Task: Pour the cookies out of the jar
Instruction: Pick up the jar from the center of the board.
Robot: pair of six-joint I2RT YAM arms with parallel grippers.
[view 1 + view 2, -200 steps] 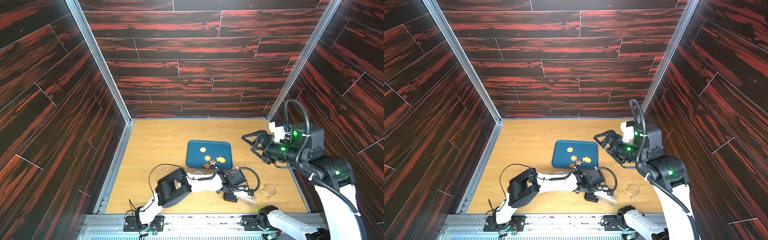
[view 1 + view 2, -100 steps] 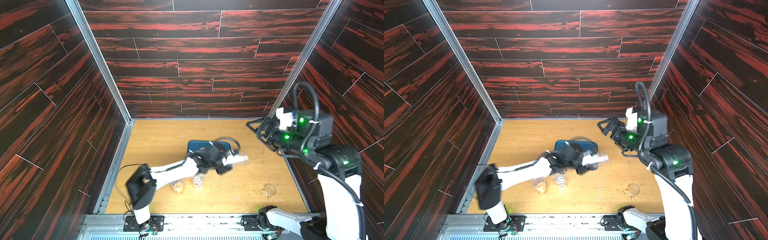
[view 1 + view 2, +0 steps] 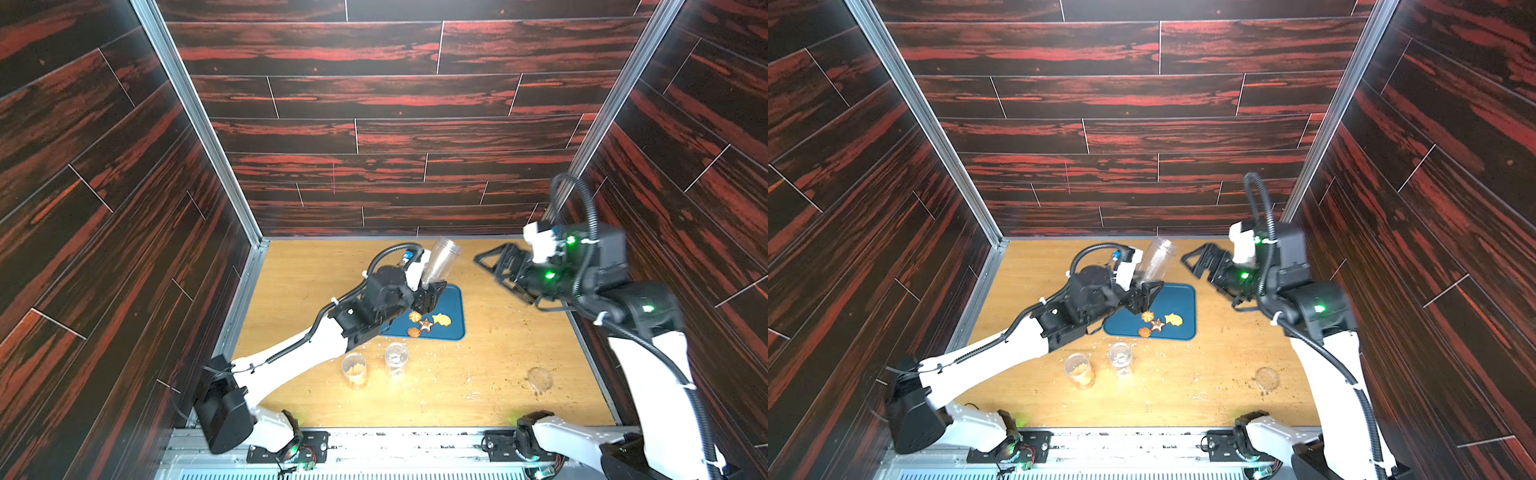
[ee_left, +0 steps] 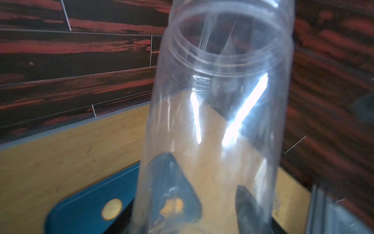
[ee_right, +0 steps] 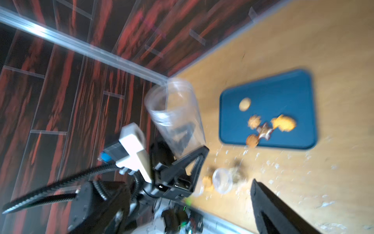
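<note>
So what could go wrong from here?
The left end effector holds the clear jar only near its base; smooth plastic might slip. Its arm lies close to a part-filled cup and a clear cup; pulling back could topple them. One cookie at the tray edge could get nudged off.

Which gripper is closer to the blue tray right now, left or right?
Left. The left gripper, clamped on the clear jar, hangs over a far corner of the blue tray. The right gripper is open and off to the tray's side, apart from it.
</note>
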